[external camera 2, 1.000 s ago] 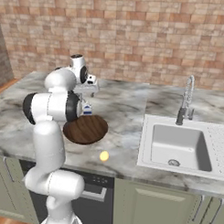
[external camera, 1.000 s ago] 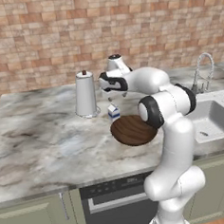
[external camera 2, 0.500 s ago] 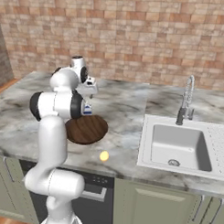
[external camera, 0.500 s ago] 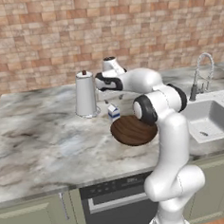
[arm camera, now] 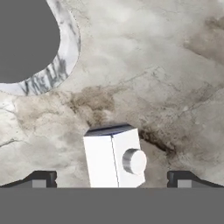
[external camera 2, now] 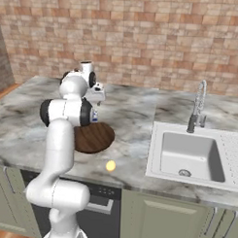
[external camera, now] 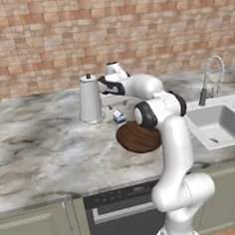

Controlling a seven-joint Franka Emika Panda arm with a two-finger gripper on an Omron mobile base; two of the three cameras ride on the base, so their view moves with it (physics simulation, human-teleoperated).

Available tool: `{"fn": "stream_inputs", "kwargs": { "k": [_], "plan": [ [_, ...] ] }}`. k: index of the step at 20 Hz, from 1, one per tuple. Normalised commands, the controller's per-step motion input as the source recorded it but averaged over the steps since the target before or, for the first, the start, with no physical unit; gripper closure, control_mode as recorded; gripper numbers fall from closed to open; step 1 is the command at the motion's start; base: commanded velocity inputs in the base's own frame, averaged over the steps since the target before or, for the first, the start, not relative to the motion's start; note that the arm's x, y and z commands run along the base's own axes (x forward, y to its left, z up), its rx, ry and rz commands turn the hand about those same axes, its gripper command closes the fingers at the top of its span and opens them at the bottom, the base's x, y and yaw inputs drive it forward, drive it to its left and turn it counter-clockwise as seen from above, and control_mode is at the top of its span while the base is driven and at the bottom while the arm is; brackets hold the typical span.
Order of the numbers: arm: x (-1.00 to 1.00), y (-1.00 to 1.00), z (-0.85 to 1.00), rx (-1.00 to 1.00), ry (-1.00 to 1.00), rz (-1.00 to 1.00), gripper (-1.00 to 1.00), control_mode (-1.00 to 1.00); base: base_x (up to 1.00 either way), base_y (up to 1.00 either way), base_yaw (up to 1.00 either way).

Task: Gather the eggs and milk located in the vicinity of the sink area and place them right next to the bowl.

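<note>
While my gripper (arm camera: 112,179) hangs over the marble counter (external camera: 37,146), its two dark fingertips (arm camera: 41,178) stand as far apart as they go, with nothing between the pads but air. Looking down along my hand, I see the milk (arm camera: 114,156) right below, a small white carton with a round cap on its slanted top, sitting upright on the stone between my fingers but not touched by either of them. Off toward the upper left of that same look is the round base of the paper towel holder (grey in the middle, marbled round the rim).

From behind on the left, my gripper (external camera: 107,85) is up above the milk (external camera: 119,117), which stands just beside the paper towel holder and just behind the back edge of the bowl (external camera: 138,138). I cannot tell whether carton and bowl touch. The bowl, dark wood, sits flat on the counter close in front of my arm, partly hidden by my elbow.

From the right, the bowl (external camera 2: 93,137) lies near the counter's front, and the eggs (external camera 2: 110,165) (one small yellow ball is all I can make out) rest on the stone between the bowl and the sink (external camera 2: 188,152), apart from both. The chrome faucet (external camera 2: 198,106) rises behind the basin, well away from my hand.
</note>
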Motion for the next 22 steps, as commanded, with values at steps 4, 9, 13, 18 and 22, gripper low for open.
{"fn": "stream_inputs", "kwargs": {
  "k": [4,9,13,18,22],
  "plan": [
    [0.15,0.00,-0.18,0.00,0.09,0.00,-1.00,-1.00,0.00,0.00,0.00],
    [0.00,0.00,-0.16,0.00,0.13,0.00,-1.00,-1.00,0.00,0.00,0.00],
    [0.00,0.00,-0.07,0.00,0.11,0.00,-1.00,-1.00,0.00,0.00,0.00],
    [0.00,0.00,-0.14,0.00,0.07,0.00,-1.00,-1.00,0.00,0.00,0.00],
    [0.00,0.00,-0.21,0.00,0.08,0.00,-1.00,-1.00,0.00,0.00,0.00]
  ]
}}
